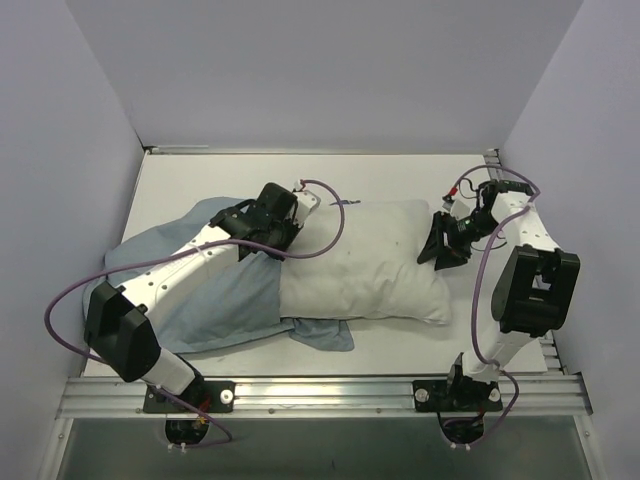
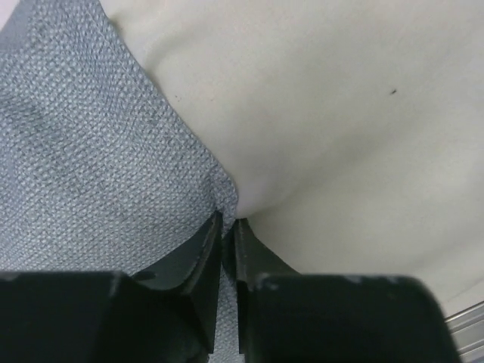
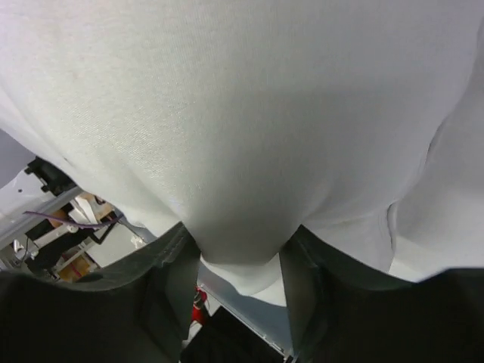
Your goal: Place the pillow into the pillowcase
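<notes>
The white pillow (image 1: 365, 265) lies across the middle of the table, its left end inside the pale grey-blue pillowcase (image 1: 215, 300). My left gripper (image 1: 283, 240) sits on top at the case's open edge. In the left wrist view that gripper (image 2: 228, 221) is nearly closed, pinching the hem of the pillowcase (image 2: 91, 166) against the pillow (image 2: 340, 113). My right gripper (image 1: 437, 250) is at the pillow's right end. In the right wrist view the right gripper (image 3: 238, 246) squeezes a bulge of the pillow (image 3: 242, 136) between its fingers (image 3: 178, 261).
Grey walls enclose the table on three sides. A metal rail (image 1: 330, 392) runs along the near edge by both arm bases. The left arm's purple cable (image 1: 335, 225) loops over the pillow. A flap of pillowcase fabric (image 1: 325, 333) sticks out under the pillow's near side.
</notes>
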Robot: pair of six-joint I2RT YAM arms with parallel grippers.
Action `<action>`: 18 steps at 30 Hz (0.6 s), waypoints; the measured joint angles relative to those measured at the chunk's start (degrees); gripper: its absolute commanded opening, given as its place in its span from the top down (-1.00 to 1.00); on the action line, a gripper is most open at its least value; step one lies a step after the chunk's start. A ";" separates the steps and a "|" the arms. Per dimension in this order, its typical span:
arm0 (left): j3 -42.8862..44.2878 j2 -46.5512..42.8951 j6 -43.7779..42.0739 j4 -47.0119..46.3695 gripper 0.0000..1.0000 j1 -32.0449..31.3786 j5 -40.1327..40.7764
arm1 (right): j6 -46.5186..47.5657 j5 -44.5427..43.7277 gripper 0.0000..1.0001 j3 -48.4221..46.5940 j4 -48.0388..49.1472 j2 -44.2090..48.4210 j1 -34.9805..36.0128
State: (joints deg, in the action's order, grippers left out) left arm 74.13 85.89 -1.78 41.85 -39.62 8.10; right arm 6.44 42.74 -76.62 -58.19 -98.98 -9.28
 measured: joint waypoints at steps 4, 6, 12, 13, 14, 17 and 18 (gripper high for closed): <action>4.98 1.84 0.26 1.05 0.94 1.01 -4.39 | 0.59 3.67 0.85 0.11 0.11 -0.46 -0.11; 7.61 2.75 0.22 1.18 1.00 1.07 -7.15 | 1.22 5.20 1.00 0.13 0.13 -0.46 0.00; 18.36 10.05 0.37 1.51 0.92 0.92 -17.38 | 1.11 9.75 1.00 -0.70 0.11 -0.46 0.35; 20.50 11.74 0.76 1.38 0.85 0.85 -19.23 | 0.83 10.71 1.00 -1.55 0.09 -0.46 0.57; 22.60 13.18 1.27 1.05 0.79 0.76 -21.16 | 0.33 11.76 1.00 -2.60 0.17 -0.39 0.81; 27.74 16.26 2.86 -0.94 0.64 0.24 -26.43 | -2.08 15.28 1.00 -5.92 1.49 0.39 1.88; 28.61 16.59 3.28 -1.62 0.64 0.07 -27.61 | -2.75 16.04 1.00 -6.73 2.25 1.11 2.36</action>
State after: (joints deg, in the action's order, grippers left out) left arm 102.74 102.48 1.50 40.23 -39.55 -19.51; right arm 3.68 58.78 -83.35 -55.94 -97.86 -6.92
